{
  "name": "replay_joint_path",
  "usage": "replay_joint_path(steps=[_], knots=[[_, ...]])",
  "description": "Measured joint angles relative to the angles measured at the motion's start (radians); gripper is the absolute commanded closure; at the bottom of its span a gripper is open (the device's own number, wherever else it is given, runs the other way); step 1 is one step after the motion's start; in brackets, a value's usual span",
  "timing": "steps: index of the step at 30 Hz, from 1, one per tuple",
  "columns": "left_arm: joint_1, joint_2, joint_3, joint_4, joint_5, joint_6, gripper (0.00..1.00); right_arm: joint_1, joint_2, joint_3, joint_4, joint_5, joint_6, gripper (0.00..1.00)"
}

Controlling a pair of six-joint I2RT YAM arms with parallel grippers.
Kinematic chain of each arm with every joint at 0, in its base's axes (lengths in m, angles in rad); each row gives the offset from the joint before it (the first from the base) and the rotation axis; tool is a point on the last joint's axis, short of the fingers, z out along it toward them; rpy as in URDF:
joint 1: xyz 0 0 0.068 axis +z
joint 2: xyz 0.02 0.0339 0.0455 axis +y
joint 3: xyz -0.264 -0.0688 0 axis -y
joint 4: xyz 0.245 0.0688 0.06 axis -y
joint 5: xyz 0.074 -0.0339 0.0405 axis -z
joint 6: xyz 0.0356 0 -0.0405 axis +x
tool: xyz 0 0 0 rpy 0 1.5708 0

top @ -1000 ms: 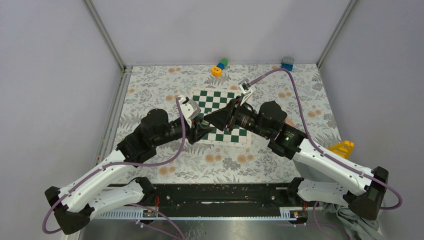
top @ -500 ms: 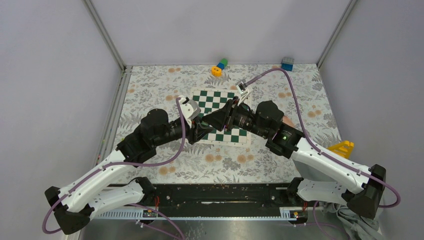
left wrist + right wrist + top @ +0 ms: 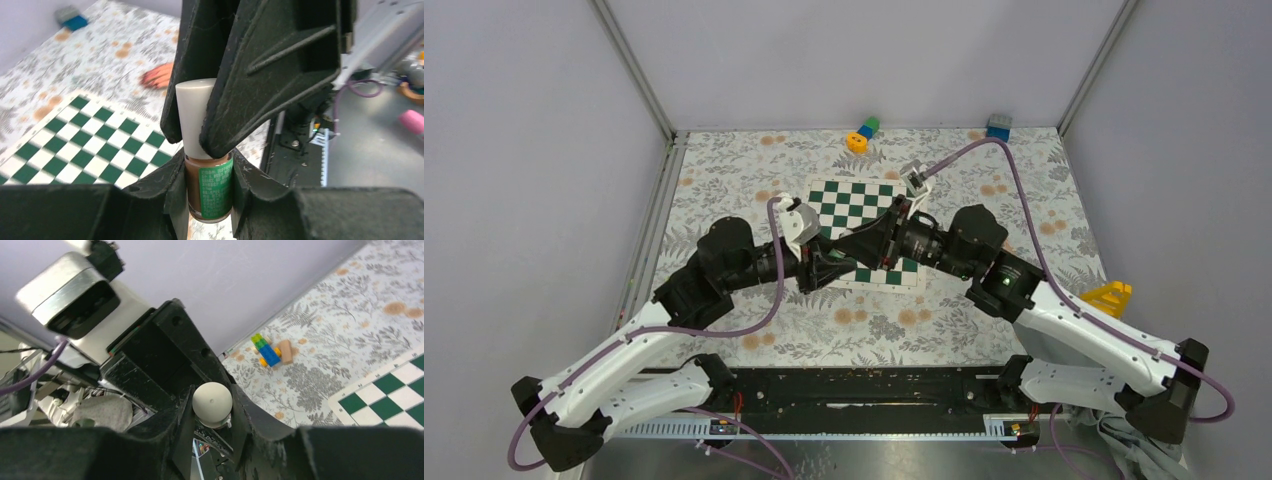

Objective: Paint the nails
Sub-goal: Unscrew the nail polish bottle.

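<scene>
A brown nail polish bottle [image 3: 209,187] with a green label and a white cap [image 3: 195,117] is held upright above the chessboard [image 3: 856,200]. My left gripper [image 3: 209,170] is shut on the bottle's glass body. My right gripper [image 3: 212,407] comes from the opposite side, and its jaws press both sides of the cap [image 3: 212,401]. In the top view the two grippers meet over the board's near edge, left gripper [image 3: 824,262] and right gripper [image 3: 856,248]. The hand with the reddish nails [image 3: 149,77] lies on the floral cloth beyond the board.
A stack of toy bricks [image 3: 862,134] and a blue block [image 3: 998,126] sit by the back wall. A yellow object [image 3: 1107,296] lies at the right edge. The right arm's purple cable [image 3: 1014,190] arcs over the cloth.
The right jaws have closed in onto the cap. Both arms have drawn slightly apart, with the fingers still meeting over the board's near edge.
</scene>
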Motion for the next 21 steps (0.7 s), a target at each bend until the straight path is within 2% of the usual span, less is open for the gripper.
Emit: replay_joint_path(steps=[11,16,21], knots=[[0.002,-0.005,-0.001,0.14,0.376,-0.053,1.0,0.01,-0.091,0.0,0.038,-0.264,-0.117,1.0],[0.002,0.007,-0.001,0.161,0.46,-0.06,1.0,0.01,-0.1,0.0,0.044,-0.333,-0.134,1.0],[-0.001,0.013,-0.001,0.148,0.502,-0.063,1.0,0.01,-0.126,-0.001,0.051,-0.337,-0.151,1.0]])
